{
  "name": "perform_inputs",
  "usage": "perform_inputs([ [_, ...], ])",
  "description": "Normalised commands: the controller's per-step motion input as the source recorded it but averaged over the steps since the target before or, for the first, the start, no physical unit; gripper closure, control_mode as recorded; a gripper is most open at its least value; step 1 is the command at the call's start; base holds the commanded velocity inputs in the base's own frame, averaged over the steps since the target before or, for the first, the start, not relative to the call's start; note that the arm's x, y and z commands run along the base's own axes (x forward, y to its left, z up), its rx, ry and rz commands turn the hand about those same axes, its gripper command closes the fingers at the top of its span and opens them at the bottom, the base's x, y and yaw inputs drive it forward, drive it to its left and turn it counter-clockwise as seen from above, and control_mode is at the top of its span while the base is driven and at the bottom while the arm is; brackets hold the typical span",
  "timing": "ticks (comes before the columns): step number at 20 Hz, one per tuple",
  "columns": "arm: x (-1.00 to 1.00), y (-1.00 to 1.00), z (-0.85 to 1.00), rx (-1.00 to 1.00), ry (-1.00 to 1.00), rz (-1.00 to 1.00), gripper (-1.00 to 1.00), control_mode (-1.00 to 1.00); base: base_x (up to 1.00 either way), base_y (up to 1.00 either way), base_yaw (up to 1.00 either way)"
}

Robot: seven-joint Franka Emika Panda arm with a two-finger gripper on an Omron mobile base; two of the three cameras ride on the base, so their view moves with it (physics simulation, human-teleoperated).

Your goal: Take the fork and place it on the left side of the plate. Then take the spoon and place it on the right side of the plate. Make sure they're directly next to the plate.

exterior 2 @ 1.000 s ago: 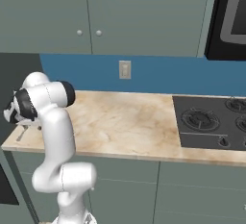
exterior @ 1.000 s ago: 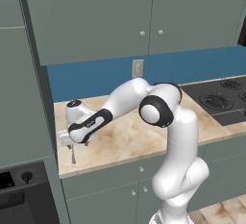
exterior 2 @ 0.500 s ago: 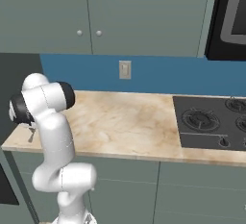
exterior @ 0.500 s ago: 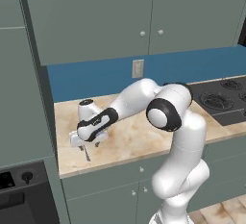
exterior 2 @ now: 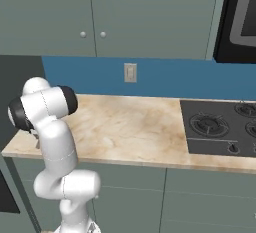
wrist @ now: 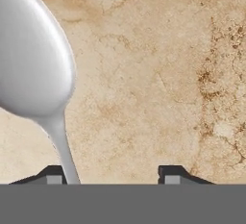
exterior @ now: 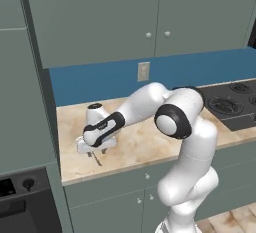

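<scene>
**Spoon stage: grasp not yet made, placement outstanding**

Hand view, nearest: the gripper [wrist: 114, 175] is held low over the marbled beige counter [wrist: 158, 79]. Its two dark finger tips are seen well apart, with bare counter between them, so the jaws are judged wide rather than clamped. The thin handle of the spoon [wrist: 33, 59] is seen running down to the inner edge of one finger tip. Whether it touches that tip cannot be told. No contact is seen at the other tip. The oval bowl lies further out along the same side, face up and flat on the counter, as far as can be judged.

Left base view: the hand is seen bent down over the near left corner of the counter, close to the front edge, with a thin dark utensil showing just beneath it. Further back, the cooktop [exterior: 230, 107] is set at the right end, well apart from the hand. A wall outlet [exterior: 143, 71] is mounted on the blue backsplash behind.

Progress, as a judgement: the spoon half of the task is in hand. The spoon is not lifted or secured. The jaws have to be brought in on the handle, then the spoon carried and laid directly beside the right side of the plate. How the fork lies against the plate cannot be checked here.
</scene>
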Motion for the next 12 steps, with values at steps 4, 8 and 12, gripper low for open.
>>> perform_inputs([
  [4, 0.0, -0.16, -0.53, 0.0, 0.0, 0.0, 1.0, -1.0, 0.0, 0.0, 0.0],
  [8, 0.0, -0.13, -0.66, 0.0, 0.03, 0.0, 1.0, -1.0, 0.0, 0.0, 0.0],
  [12, -0.11, -0.31, -0.59, 0.0, 0.05, 0.0, 1.0, -1.0, 0.0, 0.0, 0.0],
])
